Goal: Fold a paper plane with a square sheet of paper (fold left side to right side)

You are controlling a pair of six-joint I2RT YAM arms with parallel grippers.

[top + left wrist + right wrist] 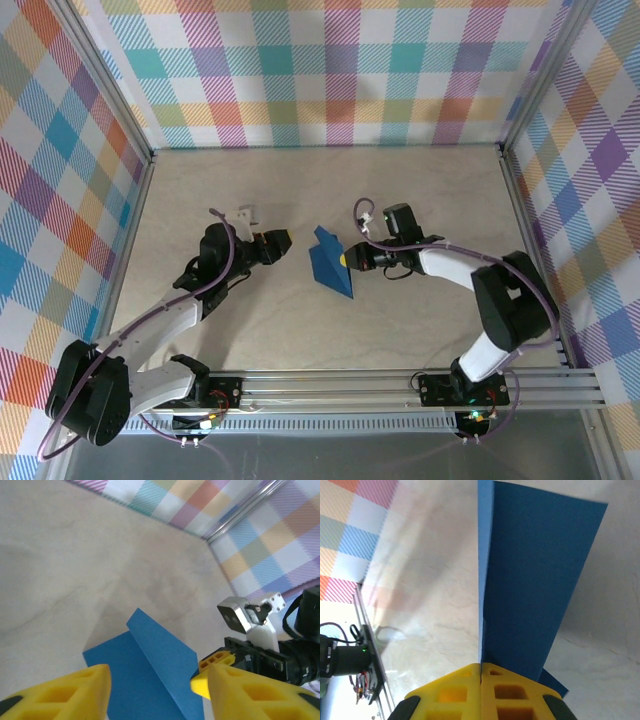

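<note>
A: Arm finish?
B: left arm [150, 335] and right arm [450, 265]: white links, black joints, purple cable [233, 250] routed outside.
A: Tips?
B: Yellow fingers [250, 692], moulded rectangular pockets, black at the roots.

**Top view:** bright, even, diffuse overhead light. Table [400, 180] pale, no glare. Faint soft shadow under left arm [170, 315]. Sharp throughout.

**Left wrist:** bright. Soft grey shadow on the table left of the paper [150, 675]. Near left fingers [65, 695] blurred. Far wall slightly soft.

**Right wrist:** table washed out, with pale sheen at upper left. Grey shadow right of the paper. Right fingers [470, 690] slightly soft.
</note>
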